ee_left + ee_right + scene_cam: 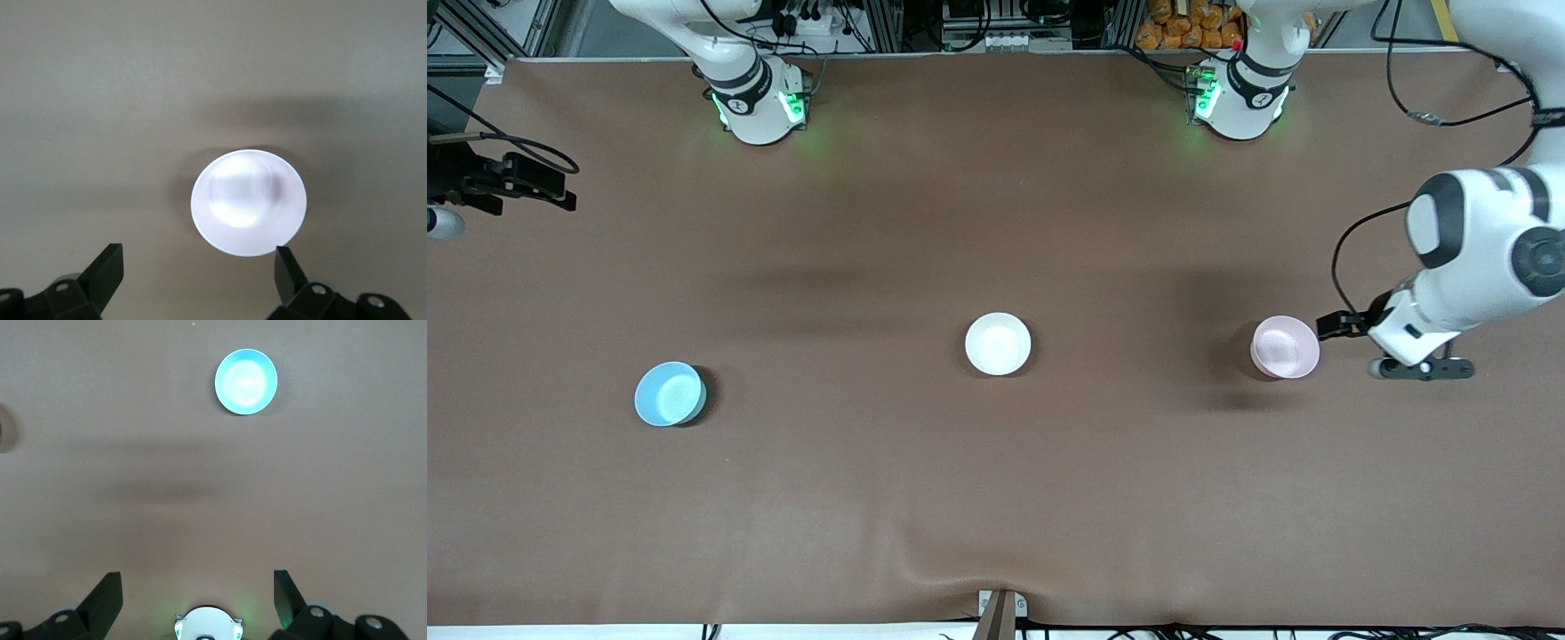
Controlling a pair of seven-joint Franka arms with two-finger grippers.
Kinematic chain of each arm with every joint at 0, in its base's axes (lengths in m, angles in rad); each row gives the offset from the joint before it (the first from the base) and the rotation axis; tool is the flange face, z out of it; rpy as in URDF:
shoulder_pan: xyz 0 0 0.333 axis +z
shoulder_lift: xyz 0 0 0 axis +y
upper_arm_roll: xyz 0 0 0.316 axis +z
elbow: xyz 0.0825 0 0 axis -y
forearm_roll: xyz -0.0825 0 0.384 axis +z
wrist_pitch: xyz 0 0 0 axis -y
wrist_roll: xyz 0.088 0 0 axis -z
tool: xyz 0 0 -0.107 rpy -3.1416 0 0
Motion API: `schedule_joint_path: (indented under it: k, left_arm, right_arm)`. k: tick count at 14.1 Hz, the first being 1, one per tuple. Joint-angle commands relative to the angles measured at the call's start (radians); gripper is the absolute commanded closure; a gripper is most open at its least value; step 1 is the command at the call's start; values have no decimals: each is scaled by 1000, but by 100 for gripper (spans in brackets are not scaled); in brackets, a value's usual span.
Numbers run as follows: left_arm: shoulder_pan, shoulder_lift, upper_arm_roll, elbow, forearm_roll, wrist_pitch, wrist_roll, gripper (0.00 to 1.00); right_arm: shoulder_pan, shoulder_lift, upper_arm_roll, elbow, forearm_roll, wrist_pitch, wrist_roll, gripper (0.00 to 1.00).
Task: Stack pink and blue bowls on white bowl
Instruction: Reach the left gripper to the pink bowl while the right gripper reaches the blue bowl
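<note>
The pale pink bowl (1285,347) sits upright on the brown table toward the left arm's end. The white bowl (998,343) sits at the middle. The sky-blue bowl (670,394) sits toward the right arm's end. My left gripper (1331,325) is open and empty, just beside the pink bowl's rim. In the left wrist view the pink bowl (249,202) lies just ahead of the open gripper (200,249), close to one fingertip (285,263). My right gripper (197,577) is open and empty, high over its own base, with the blue bowl (245,381) far ahead. It is at the edge of the front view.
The two arm bases (758,102) (1238,98) stand along the table's edge farthest from the front camera. My black right gripper with a cable (511,182) sticks in at the right arm's end. The brown table cover (996,498) is wrinkled at its near edge.
</note>
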Motion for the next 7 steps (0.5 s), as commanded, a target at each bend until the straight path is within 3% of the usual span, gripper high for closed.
schedule_joint_path:
  k: [1,4,7]
  left_arm:
    - [10,43,-8,-36,11,107,16,3]
    - [35,103,-8,-92,14,257,68,7]
    - [45,143,-8,-93,14,308,158,19]
  right_arm:
    - [-12,44,-1,4,13,3,2,0]
    - [-35,118,0,10,16,44,2,0]
    - [-64,191,0,9,15,151,-6,0]
